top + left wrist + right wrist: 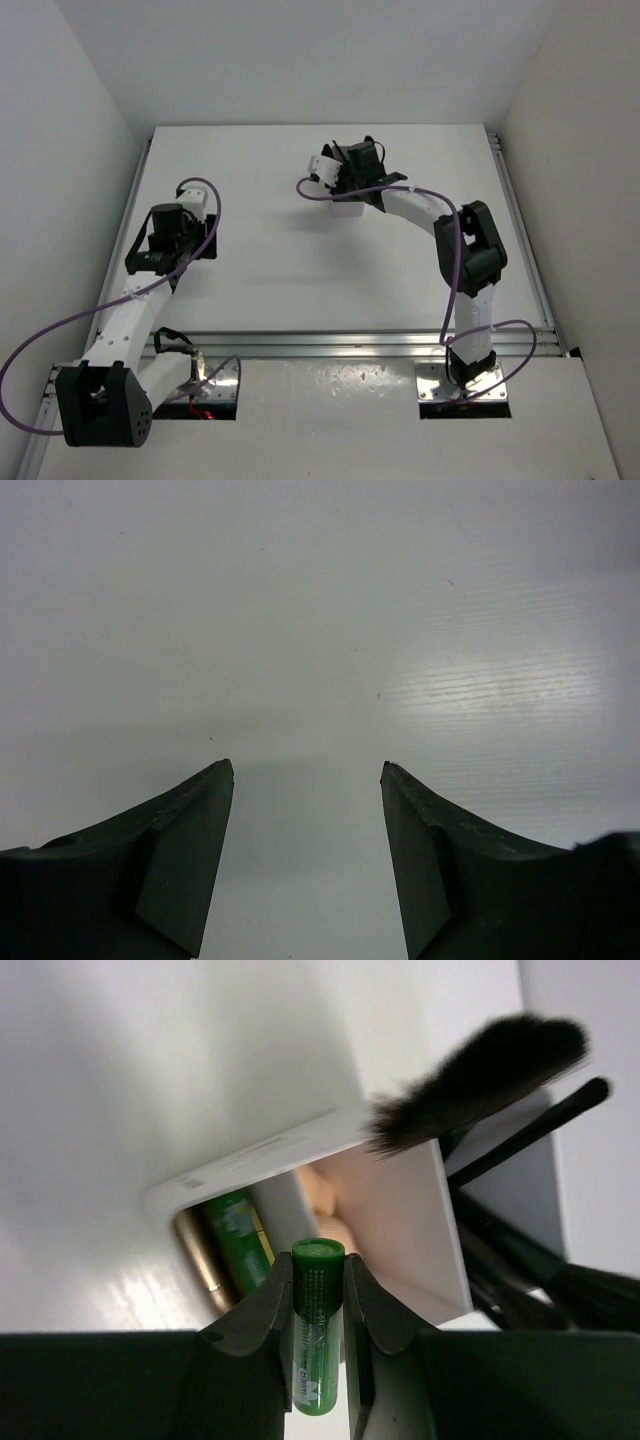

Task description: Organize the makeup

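Note:
My right gripper (318,1270) is shut on a green tube (318,1330) and holds it just above the white three-compartment box (250,1155). One compartment holds another green tube (238,1235) and a tan-gold tube (198,1255). The middle one holds a beige sponge (325,1205). Black brushes (480,1070) and sticks stand in the third. In the top view the right gripper (340,178) hides most of the box (345,208). My left gripper (307,770) is open and empty over bare table, at the left in the top view (165,245).
White walls close the table on the left, back and right. An aluminium rail (350,340) crosses in front of the arm bases. Purple cables (215,205) loop off both arms.

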### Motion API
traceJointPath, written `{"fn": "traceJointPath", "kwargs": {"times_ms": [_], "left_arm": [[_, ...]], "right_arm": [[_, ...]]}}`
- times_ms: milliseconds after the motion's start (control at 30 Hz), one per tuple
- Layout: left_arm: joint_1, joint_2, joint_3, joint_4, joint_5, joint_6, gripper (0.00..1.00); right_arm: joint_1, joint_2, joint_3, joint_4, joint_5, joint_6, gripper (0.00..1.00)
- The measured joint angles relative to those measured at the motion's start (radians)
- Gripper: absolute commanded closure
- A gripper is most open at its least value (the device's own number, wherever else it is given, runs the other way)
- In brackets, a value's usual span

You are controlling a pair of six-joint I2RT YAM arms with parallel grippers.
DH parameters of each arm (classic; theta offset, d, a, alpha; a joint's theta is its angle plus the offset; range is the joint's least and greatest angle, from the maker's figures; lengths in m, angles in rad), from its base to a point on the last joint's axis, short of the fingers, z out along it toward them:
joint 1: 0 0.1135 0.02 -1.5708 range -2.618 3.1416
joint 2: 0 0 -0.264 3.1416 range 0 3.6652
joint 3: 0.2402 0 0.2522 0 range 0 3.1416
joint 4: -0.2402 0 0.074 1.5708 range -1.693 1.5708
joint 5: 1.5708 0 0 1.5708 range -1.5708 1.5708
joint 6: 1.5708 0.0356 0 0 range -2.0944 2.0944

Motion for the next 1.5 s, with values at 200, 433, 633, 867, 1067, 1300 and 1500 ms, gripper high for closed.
{"fn": "traceJointPath", "kwargs": {"times_ms": [200,433,633,867,1067,1300,1500], "left_arm": [[0.003,0.001,0.0,0.0,0.014,0.001,0.33],[0.003,0.001,0.0,0.0,0.023,0.001,0.33],[0.003,0.001,0.0,0.0,0.025,0.0,0.33],[0.003,0.001,0.0,0.0,0.029,0.001,0.33],[0.003,0.001,0.0,0.0,0.033,0.002,0.33],[0.003,0.001,0.0,0.0,0.039,0.002,0.33],[0.003,0.001,0.0,0.0,0.039,0.002,0.33]], "right_arm": [[0.026,-0.045,-0.066,-0.013,-0.025,0.024,1.0],[0.036,-0.048,-0.092,-0.008,-0.046,0.0,1.0],[0.031,-0.026,-0.076,-0.009,-0.047,-0.034,0.98],[0.03,-0.022,-0.067,-0.008,-0.049,-0.044,0.6],[0.03,-0.023,-0.067,0.003,-0.048,-0.046,0.51],[0.025,-0.104,-0.147,0.05,0.002,0.032,0.26],[-0.121,-0.423,-0.386,0.146,0.074,0.406,0.0]]}}
